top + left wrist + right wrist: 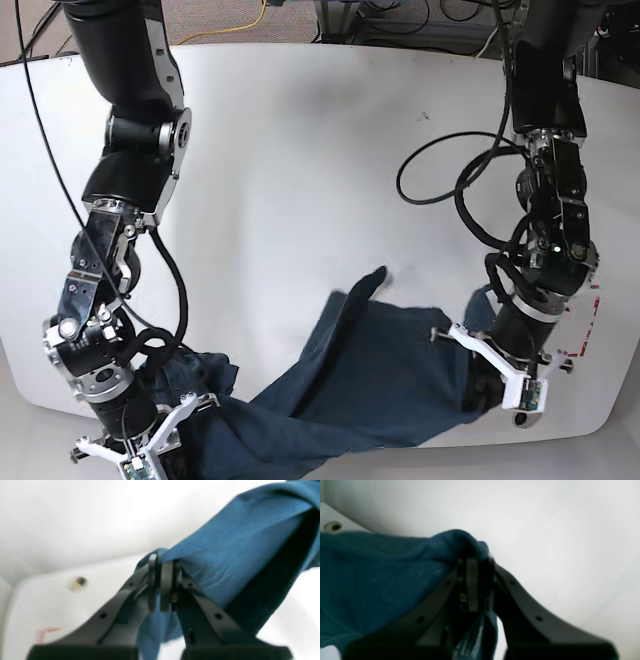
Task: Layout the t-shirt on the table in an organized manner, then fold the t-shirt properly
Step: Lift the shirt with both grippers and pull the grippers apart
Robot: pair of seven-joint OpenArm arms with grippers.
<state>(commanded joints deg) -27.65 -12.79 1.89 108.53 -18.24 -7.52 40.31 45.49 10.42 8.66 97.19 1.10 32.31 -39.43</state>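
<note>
The t-shirt (350,385) hangs limp between both arms over the near edge of the worktop (300,150), its middle sagging onto it. The left tool (162,585) pinches a bunched fold; the right tool (476,585) looks clenched on another, though blurred. Soft, light cloth: hems or shoulder seams suit gripping best.

Beyond the tabletop, seemingly brownish carpet (215,14) with a yellow cable (240,27).
</note>
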